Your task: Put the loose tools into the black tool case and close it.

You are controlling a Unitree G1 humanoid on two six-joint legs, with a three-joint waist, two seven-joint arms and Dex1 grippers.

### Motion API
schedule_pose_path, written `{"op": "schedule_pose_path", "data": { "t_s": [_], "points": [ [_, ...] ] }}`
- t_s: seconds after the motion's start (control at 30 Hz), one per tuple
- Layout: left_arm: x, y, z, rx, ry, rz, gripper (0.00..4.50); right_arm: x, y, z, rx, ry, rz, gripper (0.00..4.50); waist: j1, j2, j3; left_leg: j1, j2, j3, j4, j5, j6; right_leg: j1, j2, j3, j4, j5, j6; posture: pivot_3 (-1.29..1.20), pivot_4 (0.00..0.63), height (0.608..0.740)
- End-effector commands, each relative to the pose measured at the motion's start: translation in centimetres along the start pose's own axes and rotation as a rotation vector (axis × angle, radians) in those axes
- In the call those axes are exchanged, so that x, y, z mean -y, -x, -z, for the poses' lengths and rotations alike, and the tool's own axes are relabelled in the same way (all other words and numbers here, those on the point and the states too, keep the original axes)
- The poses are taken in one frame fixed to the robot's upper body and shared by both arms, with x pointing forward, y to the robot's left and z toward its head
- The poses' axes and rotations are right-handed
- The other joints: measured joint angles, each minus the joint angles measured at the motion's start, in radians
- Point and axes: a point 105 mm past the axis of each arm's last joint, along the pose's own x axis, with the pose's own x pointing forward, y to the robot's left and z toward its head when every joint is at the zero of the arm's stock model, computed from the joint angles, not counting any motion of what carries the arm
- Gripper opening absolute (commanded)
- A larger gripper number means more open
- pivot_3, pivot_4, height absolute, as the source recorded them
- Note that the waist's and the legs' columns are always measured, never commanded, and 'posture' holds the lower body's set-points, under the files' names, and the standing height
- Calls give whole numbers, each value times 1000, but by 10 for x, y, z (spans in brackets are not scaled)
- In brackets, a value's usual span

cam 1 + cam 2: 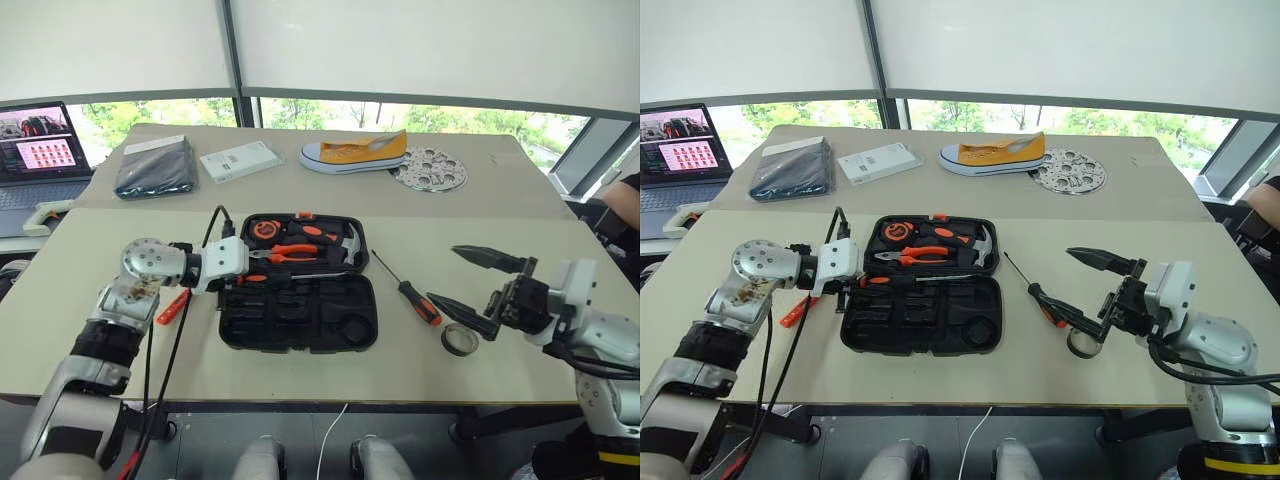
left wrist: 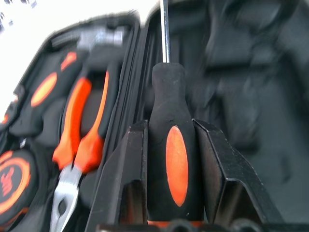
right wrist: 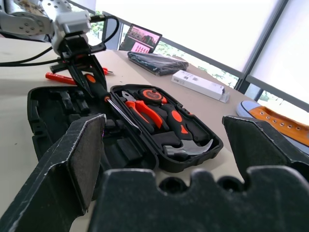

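While your left gripper point(image 2: 169, 159) clamps a screwdriver point(image 2: 170, 145) over the open tool case point(image 1: 300, 315) mid-bench, your right gripper point(image 1: 478, 284) gapes empty near the right edge, above a tape roll point(image 1: 460, 340); another screwdriver point(image 1: 412, 295) lies beside it. Bright windows sit behind.

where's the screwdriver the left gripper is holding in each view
Left eye: screwdriver at the left gripper, along the case hinge.
Right eye: same spot.
Left wrist: handle clamped between the fingers, shaft over the case.
Right wrist: upper left, over the case.
Shared landmark: orange-handled pliers.
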Motion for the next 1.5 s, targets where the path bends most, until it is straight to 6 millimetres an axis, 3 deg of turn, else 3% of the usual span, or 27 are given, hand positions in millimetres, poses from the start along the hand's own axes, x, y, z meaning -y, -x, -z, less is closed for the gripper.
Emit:
{"op": "schedule_pose_path", "data": {
  "t_s": [0.03, 0.47, 0.53, 0.7, 0.87, 1.0, 1.2, 1.37, 1.5],
  "points": [
    [-12, -3, -1, -43, -61, -26, 903, 1, -2, -15, 66, 5, 35, 4500, 3, 0, 0, -1, 0, 0, 0, 0, 0, 0, 0, 0, 0, 0, 0, 0, 150, 740],
    [-1, -12, 17, -117, -79, 35, 903, -6, -3, -11, 84, -59, 67, 4500, 7, 0, 0, 0, 0, 0, 2, 0, 0, 0, 0, 0, 1, 0, 1, 0, 150, 740],
    [-2, -13, 10, -76, -71, 18, 1915, -8, -4, -9, 86, -74, 62, 4500, 8, 0, 0, 0, 0, 0, 2, 0, 0, 0, 0, 0, 1, 0, 1, 0, 150, 740],
    [-16, -7, -5, 45, -67, -91, 3599, -12, -3, -6, 83, -143, 47, 4500, 8, 0, 0, -1, 0, 0, 3, 0, 0, 0, 0, 0, 1, 0, 1, 0, 150, 740],
    [-18, -4, -19, 191, 72, -153, 3599, -18, 0, 0, 66, -237, 37, 4500, 7, 0, 0, -1, 0, 0, 3, 0, 0, 0, 0, 0, 1, 1, 1, 0, 150, 740],
    [-19, -7, -10, 221, 232, -237, 2467, -16, 3, 3, 63, -247, 58, 4500, 5, 0, 0, -1, 0, 0, 3, 0, 0, 0, 0, 0, 2, 1, 1, 0, 150, 740],
    [-7, -26, 6, 136, 325, -264, 156, -12, 4, 4, 68, -247, 80, 4500, 6, 0, 0, 0, 0, -1, 4, 0, 0, 0, 0, 0, 2, 1, 1, 0, 150, 740],
    [18, -43, 7, 95, 310, -161, 14, -12, 5, 5, 60, -249, 86, 4500, 9, 1, 0, 0, 0, -1, 4, 0, 0, 1, 0, 0, 2, 1, 1, 0, 150, 740],
    [27, -50, 22, -8, 288, -143, 14, -13, 6, 7, 54, -253, 93, 4500, 11, 1, -1, 1, 0, -1, 4, 0, 0, 2, 0, 0, 2, 1, 1, 0, 150, 740]
  ]
}}
